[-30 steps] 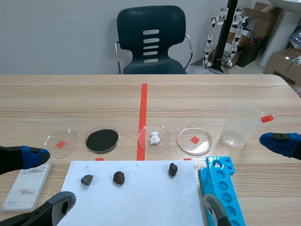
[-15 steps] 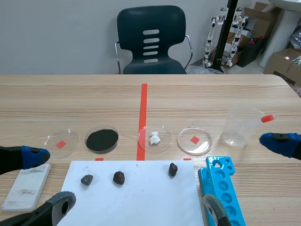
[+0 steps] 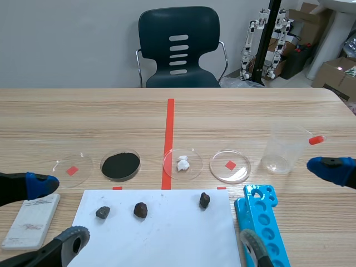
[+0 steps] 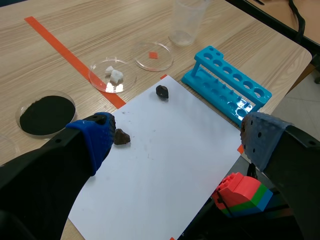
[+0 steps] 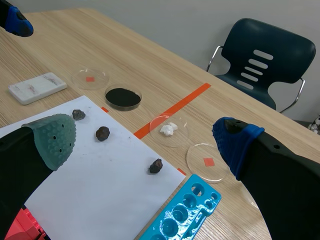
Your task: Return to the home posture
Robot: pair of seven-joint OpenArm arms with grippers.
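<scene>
Left end effector [image 4: 177, 137]: fingers spread wide, gripping nothing. Hovers at desk [image 3: 250, 111] 8 o'clock, over near corner of paper [image 3: 161, 236].
Right end effector [image 5: 142, 140]: also spread, gripping nothing, at desk 4 o'clock (rack [image 3: 266, 231] seen between its fingers).
Three stones [image 3: 141, 209] on paper.
Powder dish [image 3: 120, 165] and lump dish [image 3: 182, 163] at paper's 12 o'clock.
Beaker [image 3: 283, 149] at rack's 12 o'clock.
Slab [image 3: 30, 219] at paper's 9 o'clock.
</scene>
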